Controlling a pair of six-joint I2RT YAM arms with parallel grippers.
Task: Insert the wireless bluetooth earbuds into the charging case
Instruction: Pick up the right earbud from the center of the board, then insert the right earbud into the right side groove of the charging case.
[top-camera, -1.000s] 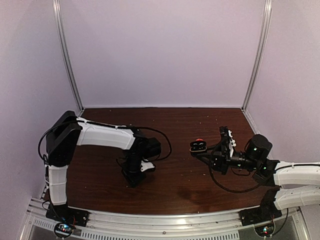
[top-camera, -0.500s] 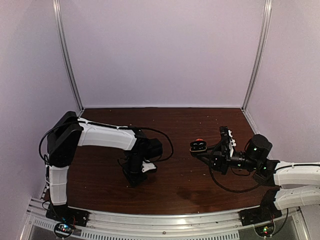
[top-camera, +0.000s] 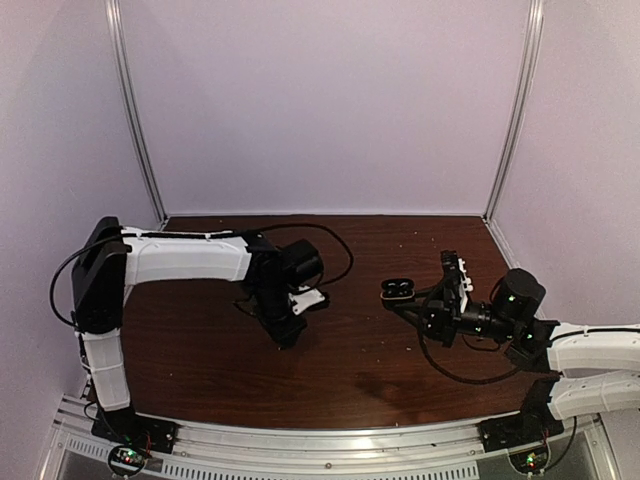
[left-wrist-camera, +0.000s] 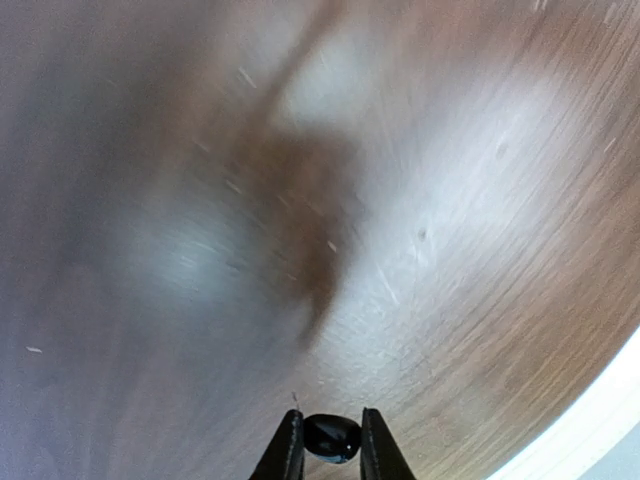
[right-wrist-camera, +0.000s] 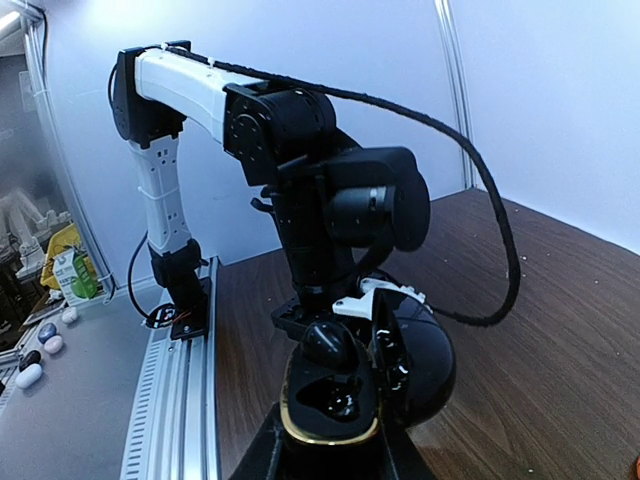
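My left gripper (top-camera: 288, 333) points down over the middle-left of the table. In the left wrist view the left gripper (left-wrist-camera: 330, 420) is shut on a small black earbud (left-wrist-camera: 333, 440), held above the wood. My right gripper (top-camera: 406, 304) is shut on the open black charging case (top-camera: 398, 290) and holds it above the table at the right. In the right wrist view the right gripper (right-wrist-camera: 330, 462) grips the case (right-wrist-camera: 345, 400) by its base. One black earbud (right-wrist-camera: 332, 345) sits in the far slot, the near slot is empty, and the lid (right-wrist-camera: 425, 362) stands open to the right.
The dark wood table (top-camera: 340, 370) is enclosed by white walls and metal posts. The aluminium rail (top-camera: 300, 440) runs along the near edge. The left arm's black cable (top-camera: 335, 255) loops over the table. A small reddish thing (right-wrist-camera: 634, 466) shows at the right wrist view's edge.
My left arm has lifted and swung away from the near edge, toward the far right, with the earbud in its jaws. The right arm and the case have stayed still.
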